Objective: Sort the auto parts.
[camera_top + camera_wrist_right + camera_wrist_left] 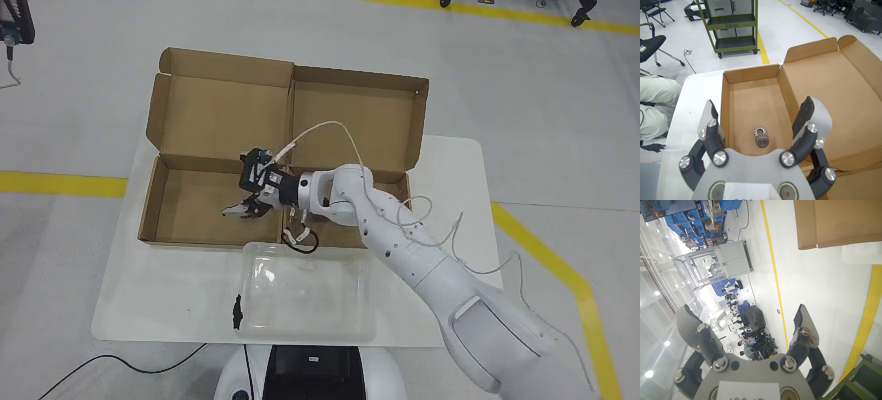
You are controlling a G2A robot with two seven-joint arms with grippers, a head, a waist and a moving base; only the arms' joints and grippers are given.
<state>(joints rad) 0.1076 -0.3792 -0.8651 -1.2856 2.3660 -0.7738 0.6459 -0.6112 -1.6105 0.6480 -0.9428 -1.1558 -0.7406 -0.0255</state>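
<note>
Industrial robotics lab or workshop hall, not a home. Large open pale glossy floor marked with yellow lane lines. The left wrist view shows tall racks of blue storage bins, an aluminium-frame enclosure with clear panels, a cluster of black rolling chairs at workstations, and rows of bright ceiling lights. The right wrist view shows a green metal shelf cart on castors, folding office chairs, and a cable running from a floor outlet. Work is set up on a plain white counter carrying two open cardboard boxes.
</note>
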